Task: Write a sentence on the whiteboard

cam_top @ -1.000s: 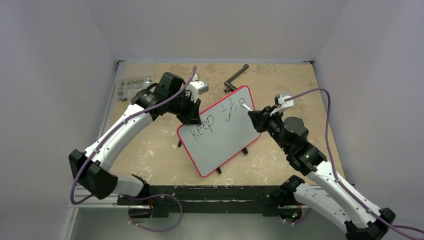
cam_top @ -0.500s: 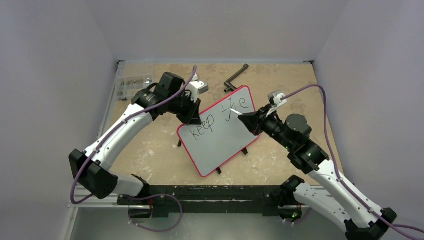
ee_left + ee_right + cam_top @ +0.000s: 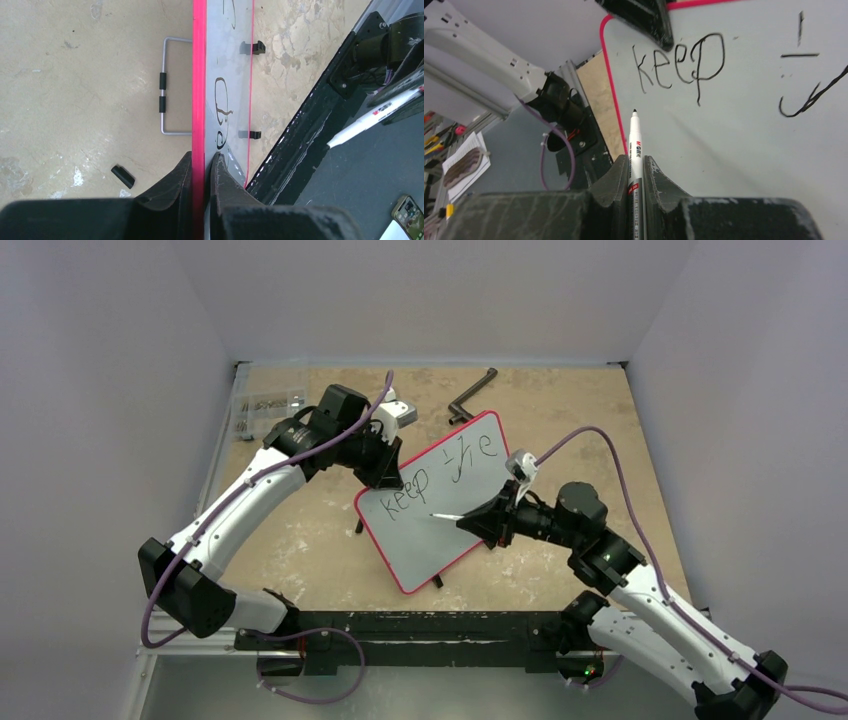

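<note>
Pale walls close in a scuffed tan worktop (image 3: 300, 540). Near its middle the whiteboard (image 3: 440, 535) stands propped on small black feet, its long side running from about 8 o'clock to 2 o'clock in the overhead view. The left hand (image 3: 202, 159) is clenched on the red rim at the board's 10 o'clock corner, one finger on each face. I judge that this grip braces the tilted board so the pen's push cannot slide or tip it.

The right hand (image 3: 636, 162) reaches in from 4 o'clock and is clamped on a marker (image 3: 634, 142). It grips low on the barrel with the uncapped tip well out front, which leaves the nib in the wrist camera's sight. The sentence (image 3: 408, 492) reads "keep" and, toward 2 o'clock of it, "the", filling one line along the top edge.

The nib sits under the end of "keep", over bare board; whether it touches the surface I cannot tell. That spot suits a second line, so the writing looks unfinished. A dark crank handle (image 3: 470, 400) at 12 o'clock and a clear plastic box of small hardware (image 3: 265, 410) at 10 o'clock lie well apart from the board.
</note>
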Robot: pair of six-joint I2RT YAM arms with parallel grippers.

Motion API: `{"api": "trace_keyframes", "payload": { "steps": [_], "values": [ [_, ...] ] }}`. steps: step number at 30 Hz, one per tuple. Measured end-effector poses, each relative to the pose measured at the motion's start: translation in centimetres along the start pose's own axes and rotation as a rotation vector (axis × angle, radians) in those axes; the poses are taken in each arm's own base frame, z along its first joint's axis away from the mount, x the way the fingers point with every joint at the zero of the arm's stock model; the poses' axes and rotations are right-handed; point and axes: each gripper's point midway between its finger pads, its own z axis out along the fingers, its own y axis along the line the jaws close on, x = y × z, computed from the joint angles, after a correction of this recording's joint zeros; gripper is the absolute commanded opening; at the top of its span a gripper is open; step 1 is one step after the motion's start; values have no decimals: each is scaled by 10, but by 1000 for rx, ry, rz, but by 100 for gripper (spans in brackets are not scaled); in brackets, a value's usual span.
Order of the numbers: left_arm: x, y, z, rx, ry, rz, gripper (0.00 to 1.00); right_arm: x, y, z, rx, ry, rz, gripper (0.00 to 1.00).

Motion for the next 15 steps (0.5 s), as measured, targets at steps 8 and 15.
{"api": "trace_keyframes", "payload": {
  "steps": [8, 15],
  "values": [
    [0, 2, 1, -14, -4, -5, 0, 43, 14, 13, -73, 104, -1, 0],
    [1, 3, 0, -22, -6, -19, 0, 55, 4, 30, -42, 138, -13, 0]
  ]
}}
